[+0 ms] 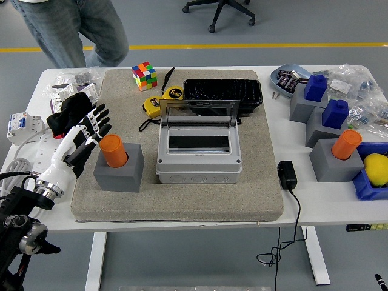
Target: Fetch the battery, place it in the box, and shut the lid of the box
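A: How are the fingers of the left hand (79, 138) seen?

B: They are seen spread and relaxed, and nothing is held in them. The hand is raised over the left edge of the beige mat (182, 203), with the fingertips pointed up and to the right.

A: Where is the battery found?

B: The orange battery (113, 150) is found just to the right of the fingers, tilted slightly, seated in the top of a grey block (119, 168). Whether the nearest fingertips are touching it cannot be told; they are seen right beside its upper edge.

A: And the box?

B: The grey box (198, 153) is placed further to the right of the fingers, beyond the battery, on the same mat. Its clear lid (199, 113) is stood up on the far side, so the box is left open.

A: What else is noted?

B: A colour cube (144, 76) and a yellow tape measure (160, 100) are seen beyond the fingers, toward the far edge. A second orange battery (346, 144) is set in another grey block well to the right. A person's legs (70, 30) are seen at the far left corner of the table (315, 206). Only a fingertip of the right hand is shown, at the bottom right corner.
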